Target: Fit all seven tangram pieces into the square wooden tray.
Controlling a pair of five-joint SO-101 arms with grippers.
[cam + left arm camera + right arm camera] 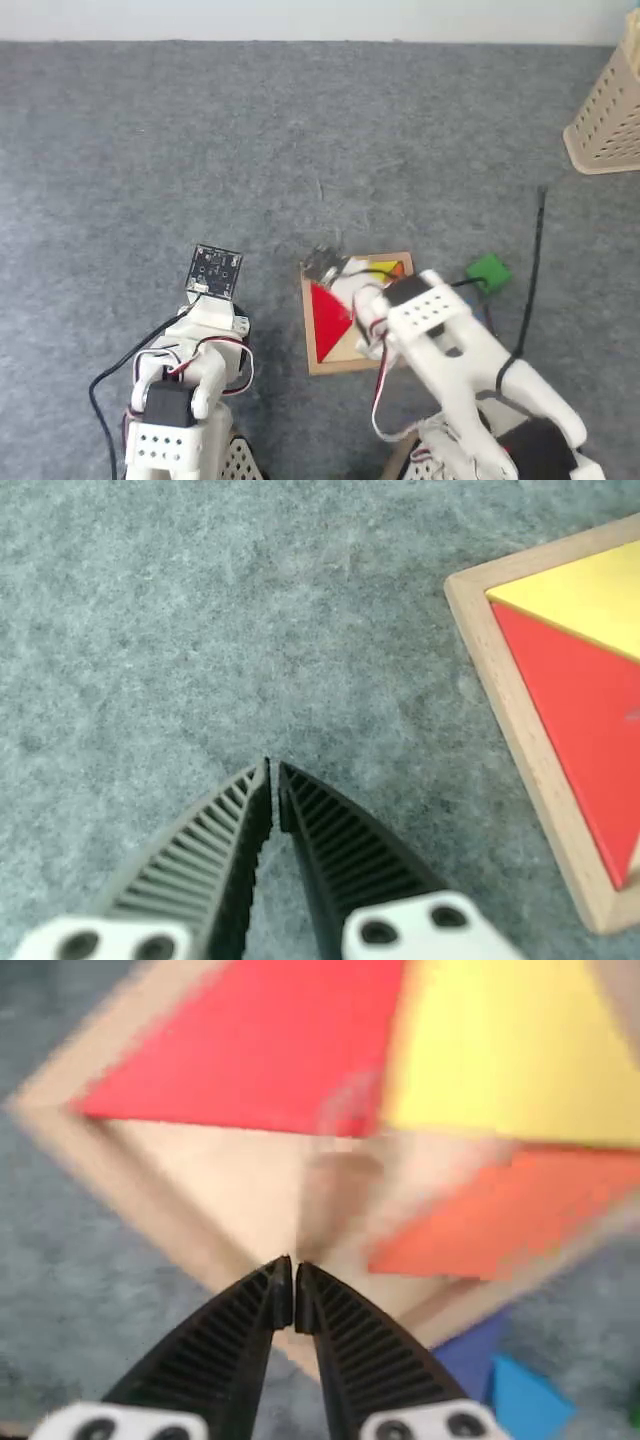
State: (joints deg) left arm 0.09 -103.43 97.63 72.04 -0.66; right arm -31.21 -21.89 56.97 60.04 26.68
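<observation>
The right end effector (294, 1275), closed and empty, is hovering over the tray's (515, 730) bare corner. Blue pieces (500, 1380) are lying just outside the tray, nearer this arm than the closed left end effector (273, 780).

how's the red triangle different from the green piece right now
The red triangle lies inside the wooden tray; the green piece lies on the grey carpet outside it, apart from the rim. The red triangle is clearly the larger of the two. It has three sides, while the green piece looks four-sided. Both lie flat.
</observation>
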